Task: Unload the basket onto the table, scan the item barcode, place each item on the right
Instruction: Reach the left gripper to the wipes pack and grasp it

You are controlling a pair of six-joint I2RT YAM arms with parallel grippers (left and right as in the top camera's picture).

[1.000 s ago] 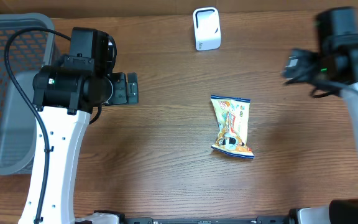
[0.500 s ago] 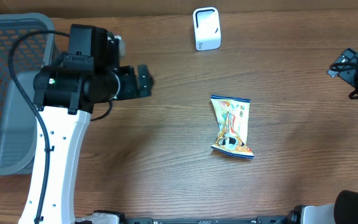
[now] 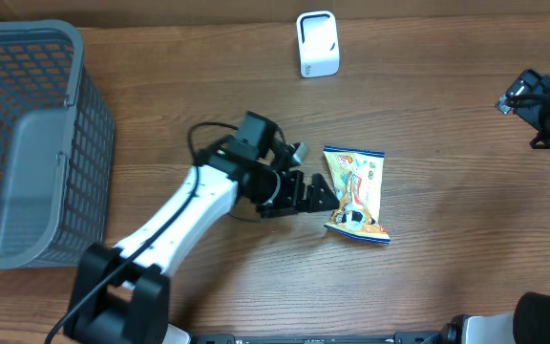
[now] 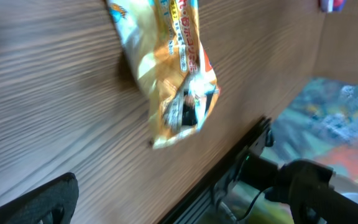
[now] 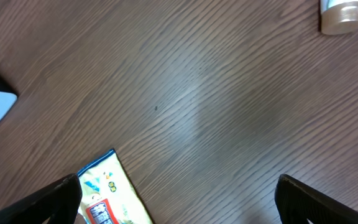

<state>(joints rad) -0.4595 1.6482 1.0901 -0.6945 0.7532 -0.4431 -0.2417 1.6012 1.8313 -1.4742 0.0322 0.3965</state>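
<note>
While the snack packet [image 3: 356, 191] lies flat on the table [image 3: 256, 96], the left tool [image 3: 319, 194] is held wide open and empty just beside it; the right tool [image 5: 179, 199] is likewise spread wide, empty.

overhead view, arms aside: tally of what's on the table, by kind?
snack packet: 1
white scanner: 1
grey mesh basket: 1
total: 3
</note>
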